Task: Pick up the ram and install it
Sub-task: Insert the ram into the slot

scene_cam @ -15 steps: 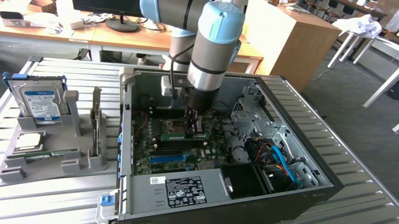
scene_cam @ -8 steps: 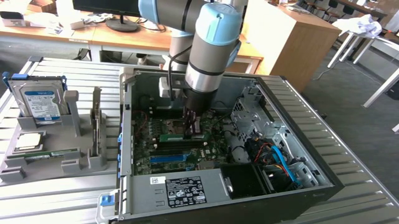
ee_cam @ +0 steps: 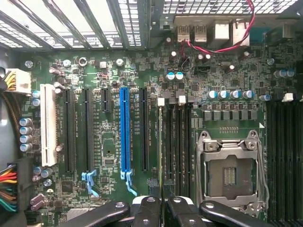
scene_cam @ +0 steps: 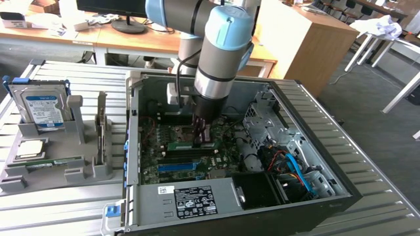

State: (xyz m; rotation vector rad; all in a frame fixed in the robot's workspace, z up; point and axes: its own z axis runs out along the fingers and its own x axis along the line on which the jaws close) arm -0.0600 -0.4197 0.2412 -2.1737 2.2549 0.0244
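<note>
The tool (scene_cam: 200,132) is pinched narrow on the ram (scene_cam: 192,145) down inside the PC case (scene_cam: 262,216), so we'd call the pickup done. The stick sits right at the dark memory slots (ee_cam: 176,142) beside the empty CPU socket (ee_cam: 230,165), but we can't tell if it's clicked in. Further off, its twin stick (scene_cam: 47,162) lies in the gray rack (scene_cam: 98,167) on the table.

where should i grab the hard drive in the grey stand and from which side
I'd grip the hard drive by its upper half, pinching label face to back, coming straight down from above. It stands upright in the grey stand, which holds its lower end; the top is free.
</note>
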